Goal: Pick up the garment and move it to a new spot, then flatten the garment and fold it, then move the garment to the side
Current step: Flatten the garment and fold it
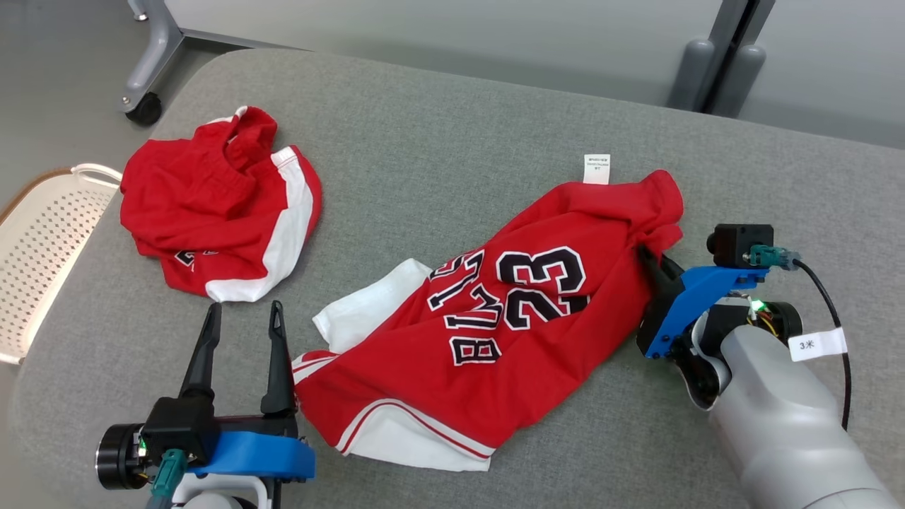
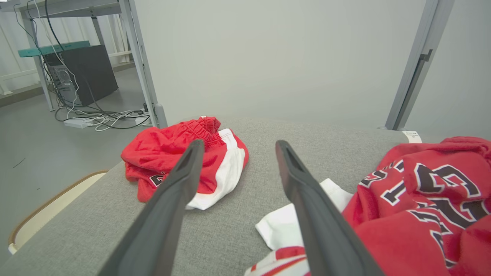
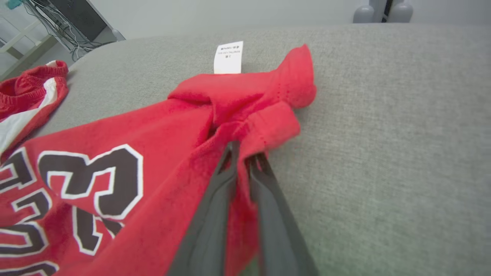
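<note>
Grey fabric surface (image 1: 438, 127) (pale wall (image 2: 268, 57) behind) bears a red garment (image 1: 537, 332).

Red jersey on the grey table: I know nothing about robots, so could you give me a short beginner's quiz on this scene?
1. True or false: the right gripper is pinching a fold of the jersey.
2. Which number is printed on the jersey? A) 23 B) 45 C) 7
3. Fill in: the left gripper stands ___, holding nothing.

Key: 1 true; 2 A; 3 open.
</note>
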Available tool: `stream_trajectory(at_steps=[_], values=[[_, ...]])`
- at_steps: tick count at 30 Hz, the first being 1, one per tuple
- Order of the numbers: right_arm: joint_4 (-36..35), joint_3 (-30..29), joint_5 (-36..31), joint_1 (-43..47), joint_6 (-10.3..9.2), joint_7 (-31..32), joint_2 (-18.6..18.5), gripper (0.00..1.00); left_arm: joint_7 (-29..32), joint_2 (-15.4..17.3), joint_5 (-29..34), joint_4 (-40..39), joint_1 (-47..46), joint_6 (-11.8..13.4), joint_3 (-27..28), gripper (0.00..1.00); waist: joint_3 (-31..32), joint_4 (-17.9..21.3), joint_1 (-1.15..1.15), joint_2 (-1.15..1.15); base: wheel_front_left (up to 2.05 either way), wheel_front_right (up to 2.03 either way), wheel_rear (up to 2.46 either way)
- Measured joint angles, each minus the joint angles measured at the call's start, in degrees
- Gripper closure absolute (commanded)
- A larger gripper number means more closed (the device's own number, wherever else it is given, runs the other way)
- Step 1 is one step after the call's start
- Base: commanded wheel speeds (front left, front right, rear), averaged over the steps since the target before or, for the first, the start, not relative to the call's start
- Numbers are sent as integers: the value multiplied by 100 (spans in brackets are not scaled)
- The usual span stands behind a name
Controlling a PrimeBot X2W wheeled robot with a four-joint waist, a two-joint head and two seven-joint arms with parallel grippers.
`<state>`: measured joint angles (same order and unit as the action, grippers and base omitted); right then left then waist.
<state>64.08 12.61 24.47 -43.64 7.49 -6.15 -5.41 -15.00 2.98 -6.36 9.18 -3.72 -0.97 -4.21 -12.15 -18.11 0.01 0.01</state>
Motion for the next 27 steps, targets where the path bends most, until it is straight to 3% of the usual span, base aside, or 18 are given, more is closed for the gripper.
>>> stream_trajectory(at_steps=[7, 12, 17, 23, 27], values=[[-500, 426, 766, 364, 0, -412, -99, 100, 0, -5, 12, 31, 127, 8, 111, 0, 218, 287, -1, -2, 0, 0, 0], [-1194, 917, 1074, 1158, 0, -587, -506, 100, 0, -4, 69, 47, 287, -45, 265, 0, 425, 632, -2, -2, 0, 0, 0], [-2064, 1039, 1418, 2087, 0, -604, -869, 100, 0, -4, 91, 38, 385, -70, 382, 0, 568, 1024, -1, -2, 0, 0, 0], [-3205, 691, 1549, 3422, 0, -377, -1065, 100, -1, -5, 91, 69, 461, -101, 413, 0, 736, 1342, -1, -2, 0, 0, 0], [-4503, 112, 1303, 4613, 0, 261, -1037, 100, -1, -7, 90, 30, 483, -76, 388, 0, 747, 1530, -2, -2, 0, 0, 0]])
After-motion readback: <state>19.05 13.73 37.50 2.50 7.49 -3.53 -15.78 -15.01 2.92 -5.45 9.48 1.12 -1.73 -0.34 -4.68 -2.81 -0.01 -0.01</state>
